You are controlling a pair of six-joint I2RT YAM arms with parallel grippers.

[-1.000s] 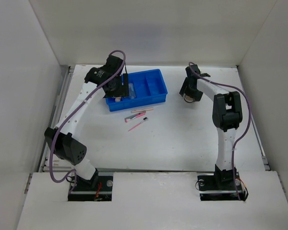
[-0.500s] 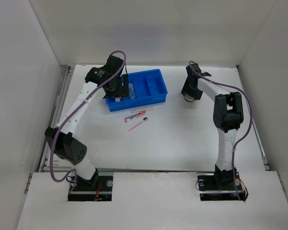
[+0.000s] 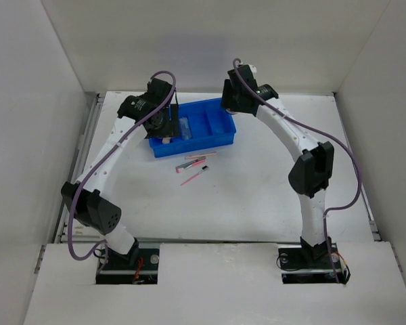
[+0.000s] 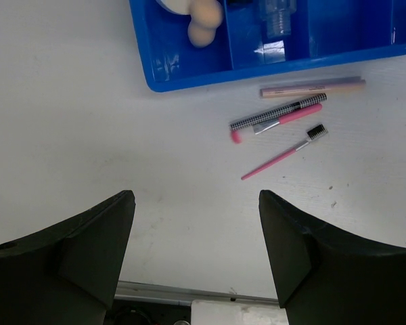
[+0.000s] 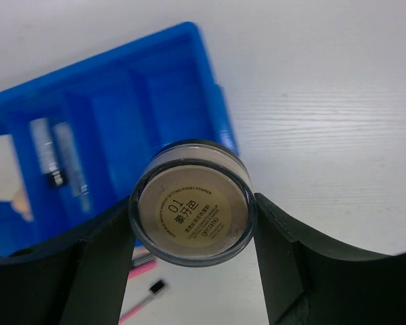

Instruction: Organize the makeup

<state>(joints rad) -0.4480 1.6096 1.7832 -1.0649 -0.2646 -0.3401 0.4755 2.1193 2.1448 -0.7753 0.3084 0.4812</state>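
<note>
Right hand (image 5: 193, 227) — closed on the small round compact (image 5: 193, 211), a finger bearing on each side, label face toward the wrist camera. Within the last second this arm has swung from the right side of the table (image 3: 271, 189) across to the right end of the blue tray (image 3: 213, 140). The compact now hangs about over that end's rim, though I cannot tell whether it clears the wall. Judgement: delivery is near, release pending.

Left hand (image 4: 196, 257) — wide open, holding nothing, unmoved above the tray's left end.

Thin pink sticks (image 4: 284, 122) lie loose on the table just in front of the tray, not yet sorted.
</note>
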